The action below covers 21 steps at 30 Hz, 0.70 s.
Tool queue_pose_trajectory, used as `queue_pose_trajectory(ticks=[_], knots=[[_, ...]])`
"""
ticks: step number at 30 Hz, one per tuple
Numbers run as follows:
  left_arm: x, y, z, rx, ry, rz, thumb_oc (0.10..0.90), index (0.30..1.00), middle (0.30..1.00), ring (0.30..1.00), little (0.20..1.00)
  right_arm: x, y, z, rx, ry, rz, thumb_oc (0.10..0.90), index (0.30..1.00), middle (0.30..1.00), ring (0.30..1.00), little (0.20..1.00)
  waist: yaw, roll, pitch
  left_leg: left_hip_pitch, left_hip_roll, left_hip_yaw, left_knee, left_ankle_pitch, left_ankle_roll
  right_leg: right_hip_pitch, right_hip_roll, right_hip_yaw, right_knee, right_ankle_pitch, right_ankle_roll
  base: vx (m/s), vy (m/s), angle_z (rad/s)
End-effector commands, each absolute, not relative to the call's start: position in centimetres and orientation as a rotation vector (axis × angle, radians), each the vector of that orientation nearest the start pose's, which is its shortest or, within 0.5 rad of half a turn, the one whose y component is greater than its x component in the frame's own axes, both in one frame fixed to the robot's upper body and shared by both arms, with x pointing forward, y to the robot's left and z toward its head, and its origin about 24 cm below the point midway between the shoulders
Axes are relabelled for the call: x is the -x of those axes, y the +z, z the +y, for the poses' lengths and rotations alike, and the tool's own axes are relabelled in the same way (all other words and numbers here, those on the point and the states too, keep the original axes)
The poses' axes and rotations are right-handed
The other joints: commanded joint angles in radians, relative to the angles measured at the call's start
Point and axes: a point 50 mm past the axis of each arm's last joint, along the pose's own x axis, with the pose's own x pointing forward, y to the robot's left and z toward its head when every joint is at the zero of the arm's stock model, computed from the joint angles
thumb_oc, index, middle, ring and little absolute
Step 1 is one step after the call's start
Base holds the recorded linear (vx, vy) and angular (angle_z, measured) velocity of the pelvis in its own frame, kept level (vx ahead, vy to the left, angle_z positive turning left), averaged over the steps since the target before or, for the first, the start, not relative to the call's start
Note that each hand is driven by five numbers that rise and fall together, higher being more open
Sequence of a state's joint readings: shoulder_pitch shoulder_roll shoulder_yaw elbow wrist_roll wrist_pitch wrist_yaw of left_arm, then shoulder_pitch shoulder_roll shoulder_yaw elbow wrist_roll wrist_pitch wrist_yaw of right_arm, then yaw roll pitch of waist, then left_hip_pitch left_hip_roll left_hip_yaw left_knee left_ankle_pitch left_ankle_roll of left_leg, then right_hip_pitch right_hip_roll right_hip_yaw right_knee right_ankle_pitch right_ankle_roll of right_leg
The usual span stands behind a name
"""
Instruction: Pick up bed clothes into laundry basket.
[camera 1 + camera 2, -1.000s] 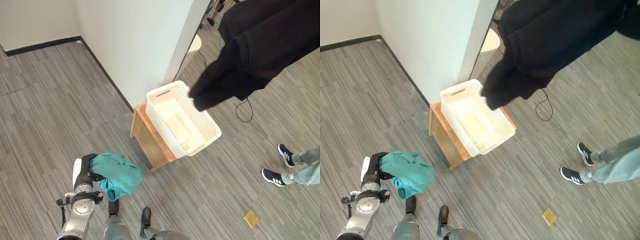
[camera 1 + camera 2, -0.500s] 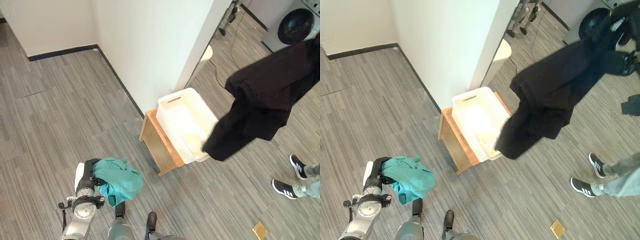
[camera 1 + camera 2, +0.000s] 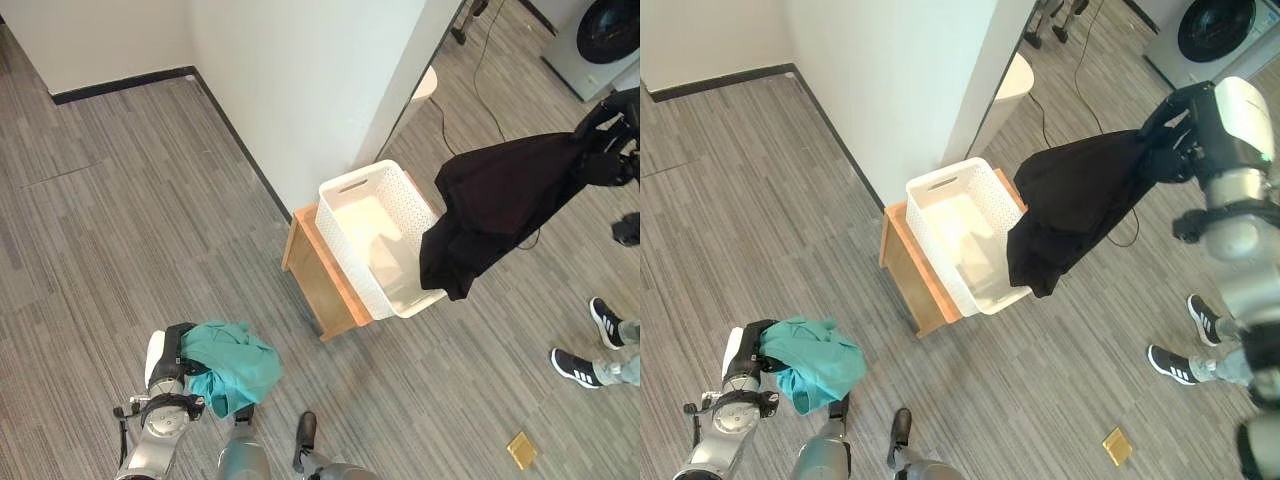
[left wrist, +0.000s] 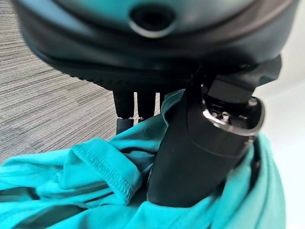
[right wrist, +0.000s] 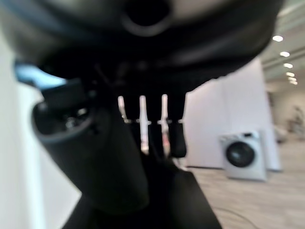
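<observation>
Over at two o'clock, our right hand (image 3: 1180, 140) holds the black garment (image 3: 1075, 205) bunched in its curled fingers, and the cloth hangs down so that its lower end drapes across the near right corner of the white laundry basket (image 3: 945, 215). Half a second ago the garment swung farther out and lower, past the basket's near end; a second ago it was so close to the camera that it covered the upper corner of our sight. Now it has drawn back and hangs nearer the opening, though most of its bulk is beside the rim toward three o'clock, not above the hollow. Part of that shift is our own head moving, since the whole floor has slid too. The right wrist view is dim, so we judge the grip mainly from the head view.

Down at seven o'clock, our left hand (image 3: 180, 355) keeps the teal cloth (image 3: 232, 365) pinched, thumb (image 4: 200, 157) pressed into the folds, fingers (image 4: 136, 105) curled behind it. It has shifted a little.

The basket sits empty on the small wooden stand (image 3: 315, 275) by the white wall (image 3: 300, 90). A person's shoes (image 3: 590, 350) stand at four o'clock, well apart from it. Neither piece is in yet; we reckon the black one needs carrying toward nine o'clock before release.
</observation>
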<state>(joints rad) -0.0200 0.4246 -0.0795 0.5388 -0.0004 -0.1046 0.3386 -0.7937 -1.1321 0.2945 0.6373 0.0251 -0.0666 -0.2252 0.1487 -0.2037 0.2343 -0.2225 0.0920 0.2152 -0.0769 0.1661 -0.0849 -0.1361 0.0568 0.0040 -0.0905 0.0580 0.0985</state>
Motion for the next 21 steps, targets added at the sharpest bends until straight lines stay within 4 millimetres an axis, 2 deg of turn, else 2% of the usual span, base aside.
queue_pose_trajectory(ticks=[1,3,4,5,7,10,11,14,18,21], knots=[[-25.3,1.4,27.1,-0.505,0.348,0.087,0.4,0.3,0.3,0.3,0.3,-31.8,30.9,-36.7,0.921,-0.686,-0.395,0.4,0.3,0.3,0.3,0.3,0.011,-0.029,-0.02,0.018,0.028,0.051,-0.01,-0.109,-0.085,-0.075,-0.064,0.026,0.005,-0.003,0.136,-0.02,-0.031,0.05],[-25.4,1.4,27.0,-0.502,0.346,0.084,0.4,0.3,0.3,0.3,0.3,-32.4,30.3,-36.6,0.891,-0.683,-0.377,0.4,0.3,0.3,0.3,0.3,0.01,-0.023,-0.019,0.009,0.028,0.049,-0.01,-0.107,-0.085,-0.084,-0.064,0.023,0.004,-0.002,0.136,0.0,-0.004,0.02],[-25.7,1.6,26.9,-0.503,0.339,0.072,0.4,0.3,0.3,0.3,0.3,-33.3,28.7,-36.8,0.815,-0.688,-0.318,0.4,0.3,0.3,0.3,0.3,0.025,-0.006,-0.011,-0.011,0.024,0.046,-0.01,-0.1,-0.084,-0.1,-0.063,0.017,0.004,0.004,0.137,0.0,-0.006,0.04],[-25.7,1.6,26.9,-0.502,0.34,0.072,0.4,0.3,0.3,0.3,0.3,-33.4,28.8,-36.8,0.815,-0.688,-0.32,0.4,0.3,0.3,0.3,0.3,0.024,-0.006,-0.012,-0.013,0.024,0.046,-0.01,-0.1,-0.084,-0.101,-0.063,0.017,0.004,0.004,0.137,0.01,-0.011,0.03],[-26.1,1.8,26.5,-0.501,0.328,0.061,0.4,0.3,0.3,0.3,0.3,-34.1,27.5,-36.6,0.756,-0.689,-0.28,0.4,0.3,0.3,0.3,0.3,0.035,0.006,-0.008,-0.029,0.023,0.04,-0.01,-0.093,-0.085,-0.115,-0.065,0.011,0.004,0.008,0.14,0.0,0.0,0.0],[-26.3,1.8,26.4,-0.497,0.324,0.057,0.4,0.3,0.3,0.3,0.3,-34.5,27.3,-36.1,0.743,-0.677,-0.279,0.4,0.3,0.3,0.3,0.3,0.035,0.009,-0.007,-0.037,0.022,0.037,-0.01,-0.091,-0.084,-0.122,-0.066,0.009,0.004,0.01,0.14,0.01,-0.002,0.08],[-26.6,1.8,25.8,-0.496,0.313,0.05,0.4,0.3,0.3,0.3,0.3,-35.4,26.1,-35.0,0.705,-0.649,-0.267,0.4,0.3,0.3,0.3,0.3,0.046,0.015,0.001,-0.054,0.021,0.029,-0.01,-0.085,-0.084,-0.134,-0.068,0.003,0.004,0.015,0.142,0.01,-0.013,0.11],[-26.8,1.8,25.5,-0.496,0.306,0.044,0.4,0.3,0.3,0.3,0.3,-36.1,25.1,-34.0,0.676,-0.624,-0.254,0.4,0.3,0.3,0.3,0.3,0.053,0.016,0.002,-0.06,0.019,0.024,-0.01,-0.083,-0.082,-0.138,-0.068,-0.001,0.005,0.016,0.141,0.02,-0.012,0.13],[-27.1,2.4,24.5,-0.498,0.279,0.005,0.4,0.3,0.3,0.3,0.3,-37.4,23.1,-31.5,0.655,-0.556,-0.237,0.4,0.3,0.3,0.3,0.3,0.075,0.018,0.011,-0.064,0.017,0.017,-0.01,-0.082,-0.079,-0.136,-0.068,-0.008,0.004,0.015,0.139,0.03,-0.011,0.1],[-27.4,2.8,24.0,-0.495,0.268,-0.016,0.4,0.3,0.3,0.3,0.3,-38.5,21.7,-28.6,0.651,-0.475,-0.236,0.4,0.3,0.3,0.3,0.3,0.092,0.018,0.021,-0.067,0.015,0.01,-0.01,-0.081,-0.076,-0.136,-0.069,-0.01,0.005,0.014,0.135,0.02,-0.016,0.17]])
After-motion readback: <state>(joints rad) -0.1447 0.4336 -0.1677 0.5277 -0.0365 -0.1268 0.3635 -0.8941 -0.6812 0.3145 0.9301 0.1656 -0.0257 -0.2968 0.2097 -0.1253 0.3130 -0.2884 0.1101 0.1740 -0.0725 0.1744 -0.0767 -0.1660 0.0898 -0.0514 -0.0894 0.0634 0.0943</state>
